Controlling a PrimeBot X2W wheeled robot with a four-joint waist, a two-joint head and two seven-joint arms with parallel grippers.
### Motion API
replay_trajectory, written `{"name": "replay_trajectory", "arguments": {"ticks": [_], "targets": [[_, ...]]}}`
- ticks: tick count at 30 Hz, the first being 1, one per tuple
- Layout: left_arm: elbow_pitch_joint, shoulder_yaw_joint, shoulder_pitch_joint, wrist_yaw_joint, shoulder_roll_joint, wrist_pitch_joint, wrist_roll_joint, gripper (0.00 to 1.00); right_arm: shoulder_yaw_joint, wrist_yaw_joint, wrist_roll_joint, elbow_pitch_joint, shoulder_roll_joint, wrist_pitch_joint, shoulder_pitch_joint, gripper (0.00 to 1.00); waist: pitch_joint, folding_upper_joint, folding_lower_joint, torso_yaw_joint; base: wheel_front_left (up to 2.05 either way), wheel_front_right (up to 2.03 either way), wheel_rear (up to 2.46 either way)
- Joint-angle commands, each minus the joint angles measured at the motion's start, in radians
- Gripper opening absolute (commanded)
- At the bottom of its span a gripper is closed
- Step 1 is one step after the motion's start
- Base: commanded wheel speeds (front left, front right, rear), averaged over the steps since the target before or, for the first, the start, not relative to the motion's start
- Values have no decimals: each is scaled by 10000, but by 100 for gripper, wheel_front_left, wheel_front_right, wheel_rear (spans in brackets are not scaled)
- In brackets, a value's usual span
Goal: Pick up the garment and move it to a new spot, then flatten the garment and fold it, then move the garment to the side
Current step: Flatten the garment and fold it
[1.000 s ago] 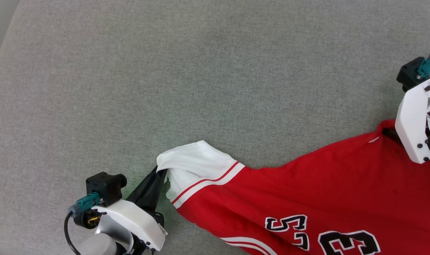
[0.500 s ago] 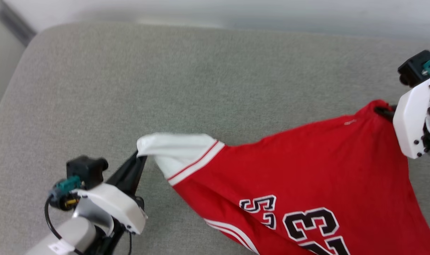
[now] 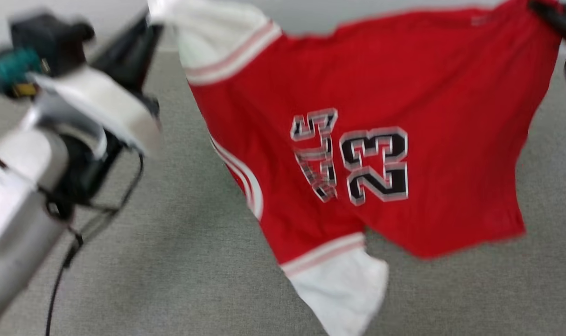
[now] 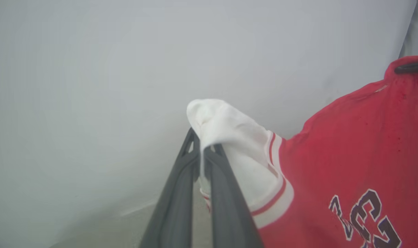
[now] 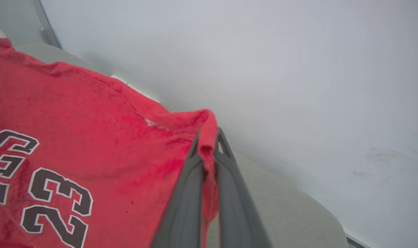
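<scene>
The garment, a red jersey with white sleeves and black "23" lettering, hangs stretched in the air between my two grippers above the grey surface. My left gripper is shut on the white sleeve, which drapes over its fingertips; it shows at the upper left in the head view. My right gripper is shut on a red corner of the garment, seen at the top right in the head view. The lower white sleeve dangles free.
A grey fabric-covered surface lies under the garment, with a rounded edge. A plain pale wall stands behind it. My left forearm and its cable fill the head view's left side.
Both grippers have lifted the garment off the grey surface, so it now hangs spread between them. The right gripper closed on the red corner. The head camera has tilted up.
</scene>
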Motion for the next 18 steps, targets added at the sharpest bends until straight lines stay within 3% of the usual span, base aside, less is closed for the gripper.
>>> {"name": "replay_trajectory", "arguments": {"ticks": [1, 9, 18], "targets": [[148, 89, -740, -148, -55, 220, 143, 0, -233, -7, -276, 57, 211, -45, -555, 0, 396, 0, 0, -137, 0, 0, 0], [1556, 313, -4762, -860, -587, 1262, 788, 0, -1161, -7, -2035, 994, 1237, -76, -3442, 0, 1870, 0, 0, -177, 0, 0, 0], [3942, 533, -8759, -1652, -1342, 1431, 1403, 0, -1112, -7, -3696, 2409, 2090, -410, -6843, 0, 3039, 0, 0, -56, 0, 0, 0]]}}
